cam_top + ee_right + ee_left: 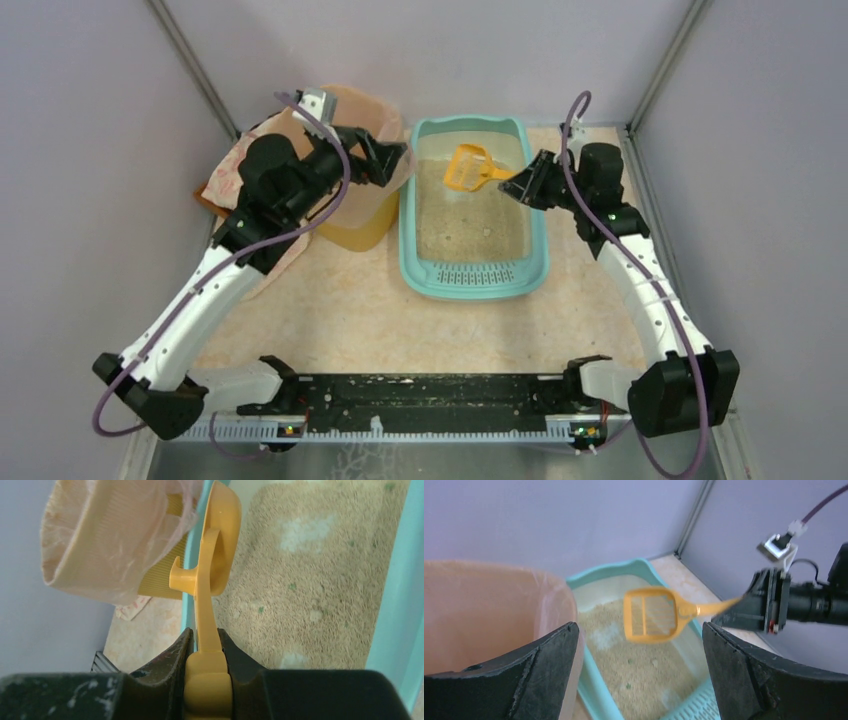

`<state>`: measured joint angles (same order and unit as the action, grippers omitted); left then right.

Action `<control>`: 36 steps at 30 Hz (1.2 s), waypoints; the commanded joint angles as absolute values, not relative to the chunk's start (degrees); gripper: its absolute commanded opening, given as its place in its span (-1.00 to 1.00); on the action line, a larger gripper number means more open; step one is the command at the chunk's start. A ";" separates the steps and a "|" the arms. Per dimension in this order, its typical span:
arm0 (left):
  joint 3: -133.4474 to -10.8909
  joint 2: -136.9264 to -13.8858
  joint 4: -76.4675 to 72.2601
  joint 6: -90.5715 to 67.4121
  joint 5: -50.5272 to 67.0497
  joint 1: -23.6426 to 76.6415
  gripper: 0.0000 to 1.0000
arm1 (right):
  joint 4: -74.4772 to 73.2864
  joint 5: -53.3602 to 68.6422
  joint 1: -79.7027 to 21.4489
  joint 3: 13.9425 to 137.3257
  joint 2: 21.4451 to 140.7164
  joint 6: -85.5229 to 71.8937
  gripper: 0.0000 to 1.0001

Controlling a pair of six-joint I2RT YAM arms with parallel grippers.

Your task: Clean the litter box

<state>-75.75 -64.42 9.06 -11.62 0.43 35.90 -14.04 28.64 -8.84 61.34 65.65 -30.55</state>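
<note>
Right hand (206, 645) is clamped on the tail end of the yellow scoop (215, 555) handle, jaws nearly together with the handle pinched between the pads. The hand sits just over the litter box (405, 240) right rim, toward its far end, and the scoop head reaches in over the litter (470, 225), above it and not dug in. So the box is directly below and ahead of that hand, on the counter (350, 320), grille end nearest the arm bases. My read on handling: the box is stiff moulded plastic with a smooth rim, bottom-heavy with sand, so it should stay put under scooping. If it needs steadying, take the rim, not the slotted end. Litter is loose and dry and will sift through the slots. Green specks (291, 586) and pale patches look like the bits to lift. The scoop is light and stiff, but the thin handle could twist in the grip under load. Left hand (392, 160) is spread wide, holding nothing, just left of the box over the rim of the yellow bin (360, 225) with its peach liner (370, 105), which touches or nearly touches the box's left wall.
</note>
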 commanded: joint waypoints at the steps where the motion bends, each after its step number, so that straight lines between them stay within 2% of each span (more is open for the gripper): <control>1: -82.96 -74.65 2.68 -10.34 -3.41 35.63 0.97 | -22.82 26.42 -8.82 69.31 69.19 -32.61 -1.00; 6: -93.76 -86.67 7.04 -12.22 -7.28 35.38 0.97 | -38.66 18.12 -9.03 82.86 75.60 -28.33 -1.00; 14: -100.08 -92.57 3.59 -8.79 -9.74 35.21 0.97 | -56.00 10.41 -11.79 92.06 80.39 -25.38 -1.00; 19: -99.96 -92.49 3.08 -8.14 -9.37 34.95 0.98 | -61.86 4.36 -15.25 91.49 80.17 -23.83 -1.00; 30: -99.39 -92.79 3.32 -11.74 -5.53 34.72 0.97 | -67.45 -5.46 -15.49 93.01 80.98 -19.90 -1.00; 36: -97.98 -92.00 3.26 -12.35 -5.12 34.74 0.96 | -65.32 -2.96 -15.56 89.85 80.60 -20.09 -1.00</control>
<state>-98.45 -93.65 4.71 -11.16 -6.48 34.98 -66.94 -1.87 -15.59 90.06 81.19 -20.78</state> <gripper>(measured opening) 0.985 0.207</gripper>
